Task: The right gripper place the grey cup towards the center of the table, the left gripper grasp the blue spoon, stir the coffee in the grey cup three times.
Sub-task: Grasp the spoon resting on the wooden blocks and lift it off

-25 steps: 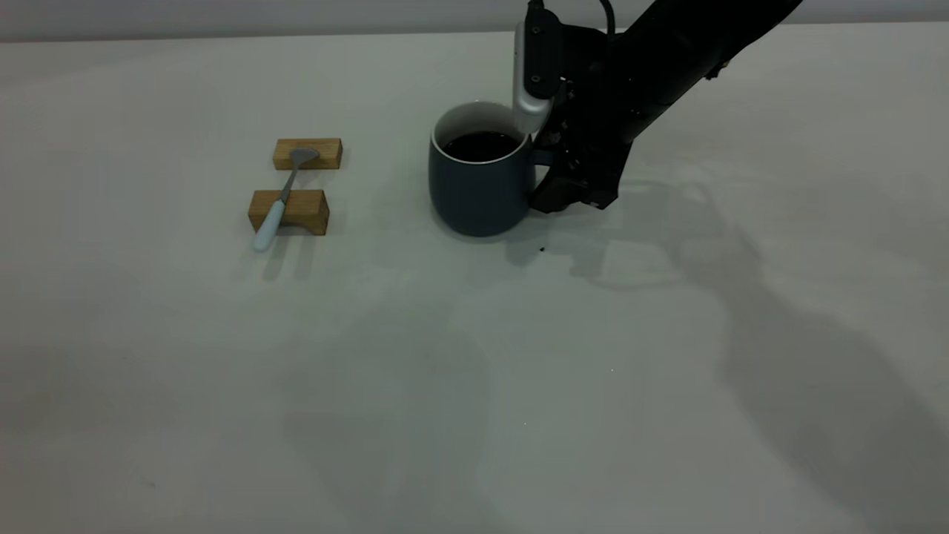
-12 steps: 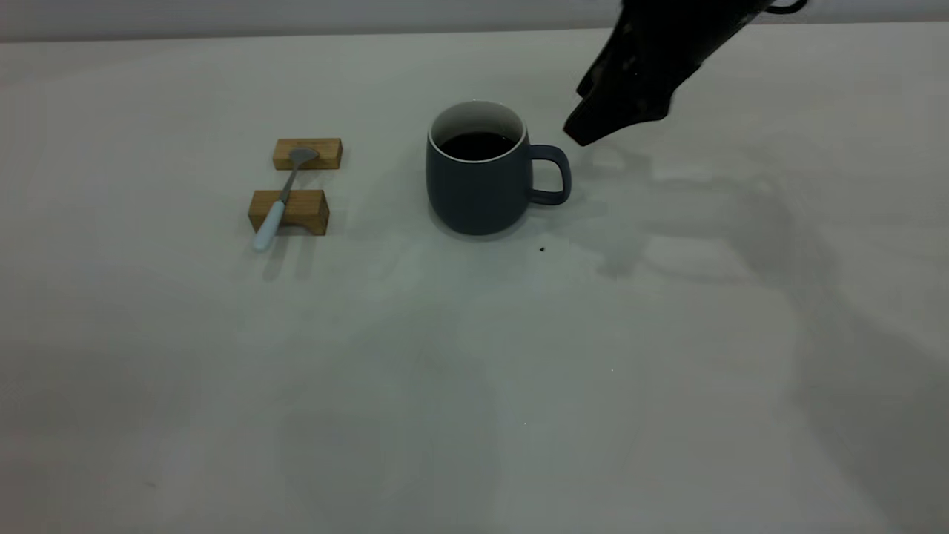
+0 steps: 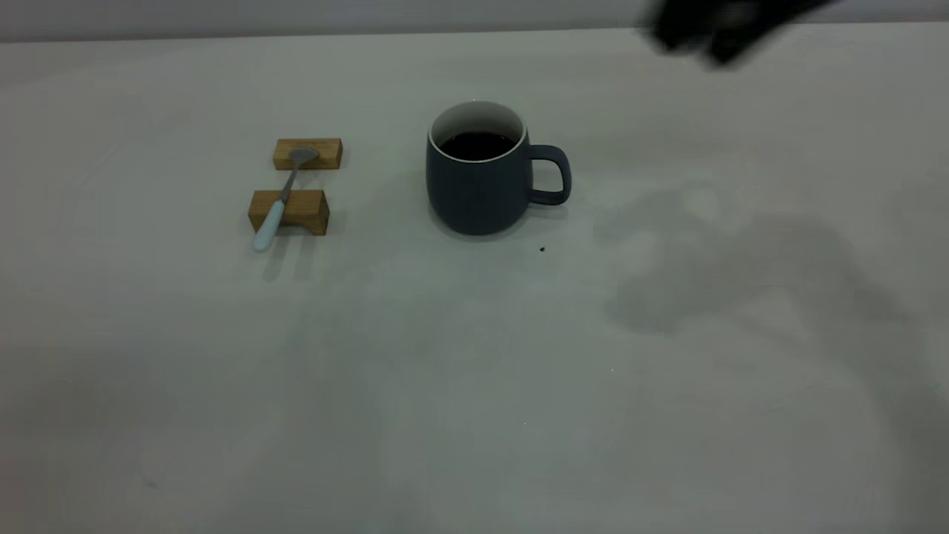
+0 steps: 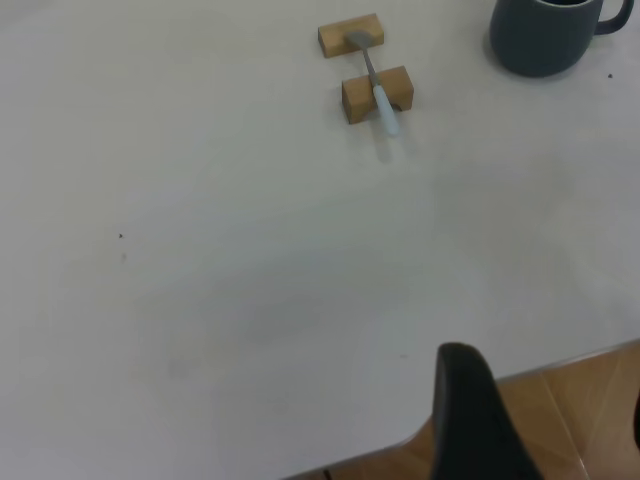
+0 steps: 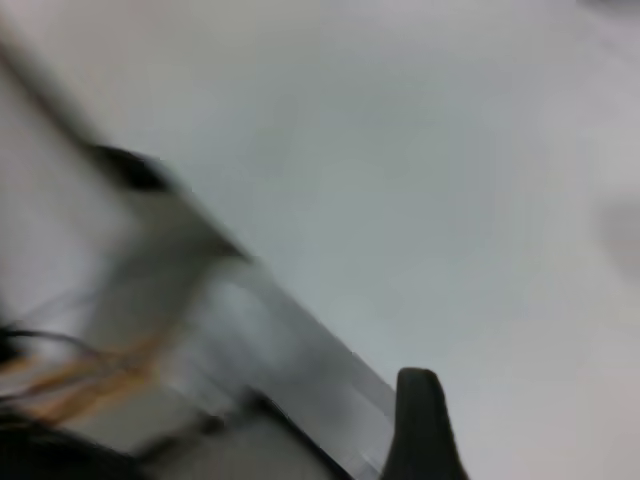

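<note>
Dim, even light. Broad soft shadows on counter point(image 3: 474, 371). My right tool point(image 3: 723, 26) motion-blurred in exterior view; right wrist view smeared throughout. No glare.

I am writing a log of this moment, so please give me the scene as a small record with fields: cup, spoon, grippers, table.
cup: dark grey rounded mug upright on the pale table, handle towards the right arm, nothing touching it
contents: black coffee
spoon: light-blue-handled metal spoon lying across two small wooden blocks
right gripper: raised near the far edge, away from the cup
left gripper: above the table's near edge, far from the spoon
</note>
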`<state>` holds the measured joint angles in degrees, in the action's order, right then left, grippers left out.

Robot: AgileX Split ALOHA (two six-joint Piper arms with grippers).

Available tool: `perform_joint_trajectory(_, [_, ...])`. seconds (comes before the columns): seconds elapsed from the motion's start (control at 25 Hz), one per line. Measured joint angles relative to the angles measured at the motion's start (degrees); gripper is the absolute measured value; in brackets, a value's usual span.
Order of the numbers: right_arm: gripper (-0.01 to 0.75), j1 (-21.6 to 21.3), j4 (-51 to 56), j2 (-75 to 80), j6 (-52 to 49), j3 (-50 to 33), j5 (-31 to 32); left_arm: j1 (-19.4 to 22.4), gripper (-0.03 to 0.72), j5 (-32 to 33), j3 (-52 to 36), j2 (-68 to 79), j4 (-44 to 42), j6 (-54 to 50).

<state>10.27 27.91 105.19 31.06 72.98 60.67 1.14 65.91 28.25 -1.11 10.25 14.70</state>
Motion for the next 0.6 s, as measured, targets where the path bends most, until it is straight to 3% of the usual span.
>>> perform_joint_trajectory(0.12, [0.592,-0.3,-16.1,-11.5,-15.9,-5.4,0.1,0.0,0.463,0.0,0.0,0.0,0.0,0.0])
perform_joint_trajectory(0.2, [0.592,-0.4,-20.7,-19.4,-20.7,-11.9,0.2,0.0,0.463,0.0,0.0,0.0,0.0,0.0])
perform_joint_trajectory(0.36, [0.592,-0.8,-22.2,-35.1,-23.3,-26.1,1.3,0.0,0.463,0.0,0.0,0.0,0.0,0.0])
perform_joint_trajectory(0.6, [0.592,-8.0,-22.1,-55.6,-24.7,-39.5,2.3,0.0,0.463,0.0,0.0,0.0,0.0,0.0])
